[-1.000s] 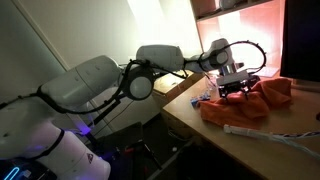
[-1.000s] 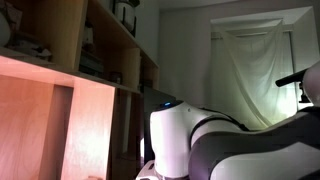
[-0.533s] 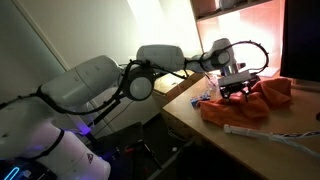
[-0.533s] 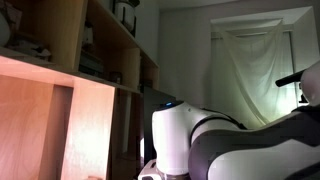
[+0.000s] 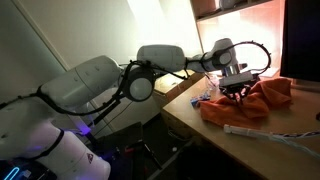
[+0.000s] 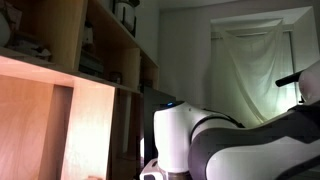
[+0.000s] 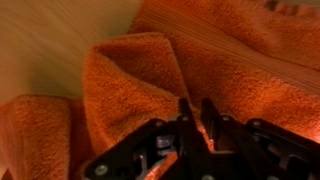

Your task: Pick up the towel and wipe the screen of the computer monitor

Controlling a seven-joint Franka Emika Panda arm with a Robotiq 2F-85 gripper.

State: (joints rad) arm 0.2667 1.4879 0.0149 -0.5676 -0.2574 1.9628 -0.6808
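The orange-red towel (image 5: 258,101) lies crumpled on the wooden desk (image 5: 205,128) in an exterior view, and it fills the wrist view (image 7: 130,70). My gripper (image 5: 237,91) is pressed down into the towel's near part. In the wrist view the gripper (image 7: 197,110) has its two dark fingers (image 7: 185,112) drawn close together, pinching a raised fold of the towel. The computer monitor (image 5: 303,40) shows only as a black slab at the right edge, behind the towel.
A white cable (image 5: 265,136) lies across the desk in front of the towel. A glowing pale-orange panel (image 5: 245,28) stands behind. A small blue and white bundle (image 5: 205,98) sits by the towel's left end. The desk edge (image 5: 178,120) drops off toward the robot. Shelves (image 6: 100,50) and a curtain (image 6: 255,70) surround the base.
The jaws have closed from wide open onto a fold of the towel. The arm has hardly moved, and the towel lies where it was.
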